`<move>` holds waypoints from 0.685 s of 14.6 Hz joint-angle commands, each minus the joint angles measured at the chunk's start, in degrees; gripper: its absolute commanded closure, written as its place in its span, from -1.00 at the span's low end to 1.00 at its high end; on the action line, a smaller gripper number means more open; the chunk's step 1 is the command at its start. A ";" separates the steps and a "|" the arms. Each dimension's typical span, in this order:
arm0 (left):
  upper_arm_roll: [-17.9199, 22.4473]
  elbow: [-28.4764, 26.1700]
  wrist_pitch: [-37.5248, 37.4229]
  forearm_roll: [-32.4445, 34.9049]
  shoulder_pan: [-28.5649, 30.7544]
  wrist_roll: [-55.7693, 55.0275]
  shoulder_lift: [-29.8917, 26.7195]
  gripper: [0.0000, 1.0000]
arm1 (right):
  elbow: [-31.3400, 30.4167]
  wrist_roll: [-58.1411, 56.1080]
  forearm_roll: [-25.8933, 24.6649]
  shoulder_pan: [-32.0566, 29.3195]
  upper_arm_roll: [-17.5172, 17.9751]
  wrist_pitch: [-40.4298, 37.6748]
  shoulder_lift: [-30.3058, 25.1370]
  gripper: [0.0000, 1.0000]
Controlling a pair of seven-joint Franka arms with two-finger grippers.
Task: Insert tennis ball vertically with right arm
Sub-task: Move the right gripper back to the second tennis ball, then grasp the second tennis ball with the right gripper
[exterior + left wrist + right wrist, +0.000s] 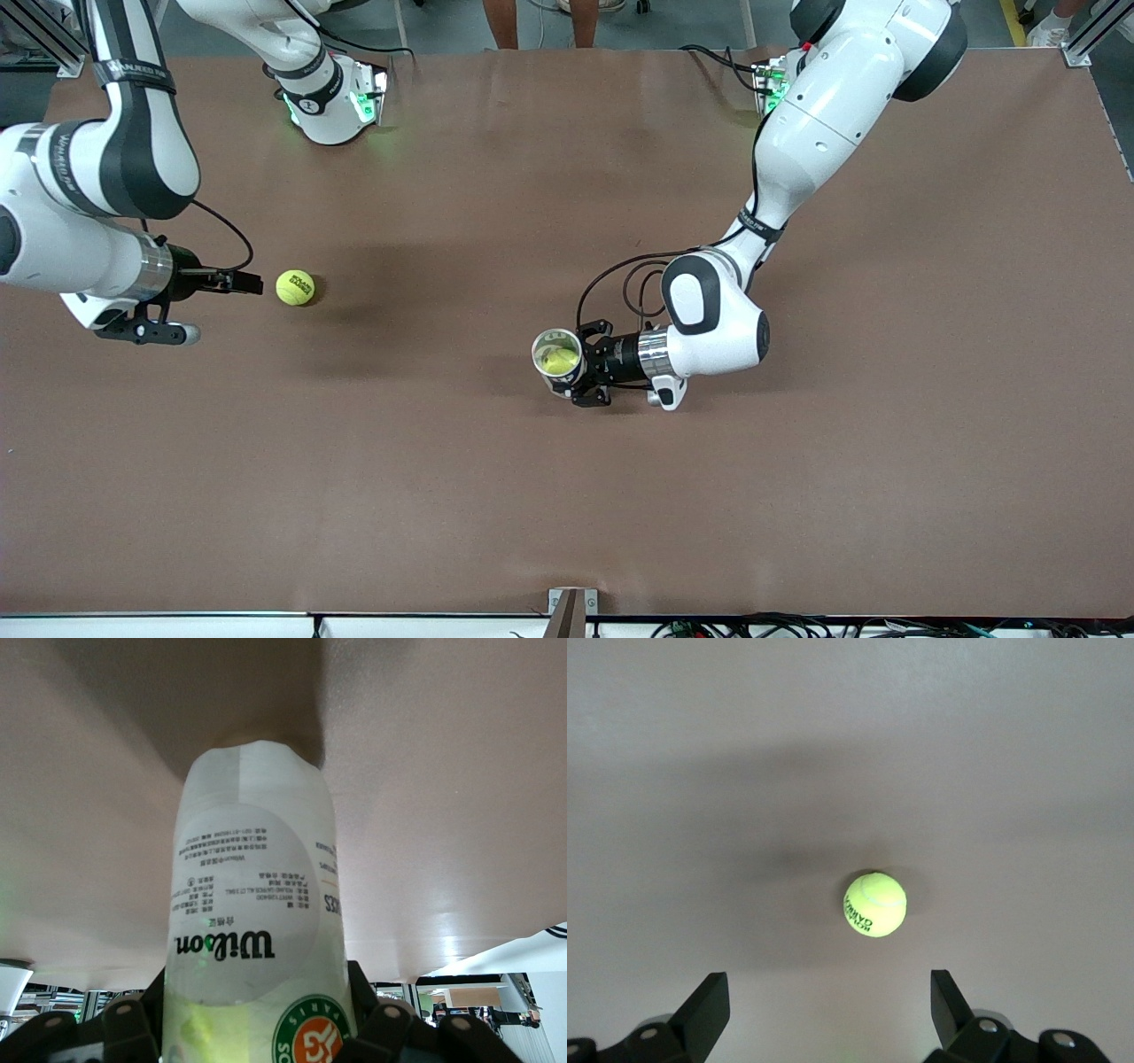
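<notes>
A yellow-green tennis ball [295,287] lies on the brown table toward the right arm's end. It also shows in the right wrist view [873,904]. My right gripper [249,283] is well above the ball, with its fingers [709,1003] open and empty and pointed at the ball. My left gripper [576,363] is shut on a clear Wilson ball can [555,342], near the middle of the table, held upright with its open mouth up. Another yellow ball [560,361] lies inside. The can fills the left wrist view [252,904].
The brown table [567,514] stretches wide around both grippers. The arm bases stand along its edge farthest from the front camera. A black cable [620,275] loops by the left wrist. A small bracket [571,611] sits at the table's nearest edge.
</notes>
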 commanded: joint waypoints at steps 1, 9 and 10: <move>-0.01 -0.09 -0.06 -0.79 -0.05 -0.50 -0.57 -0.50 | -9.21 -0.53 -1.10 -1.05 1.27 6.80 -3.93 -1.00; -0.09 -0.18 -0.06 -0.88 -0.05 -1.29 -0.66 -0.51 | -17.47 -0.53 -1.36 -1.66 1.18 18.75 -1.21 -1.00; -0.09 -0.18 -0.06 -0.88 -0.05 -1.38 -0.66 -0.51 | -18.79 -0.53 -1.45 -1.75 1.26 20.95 -0.43 -1.00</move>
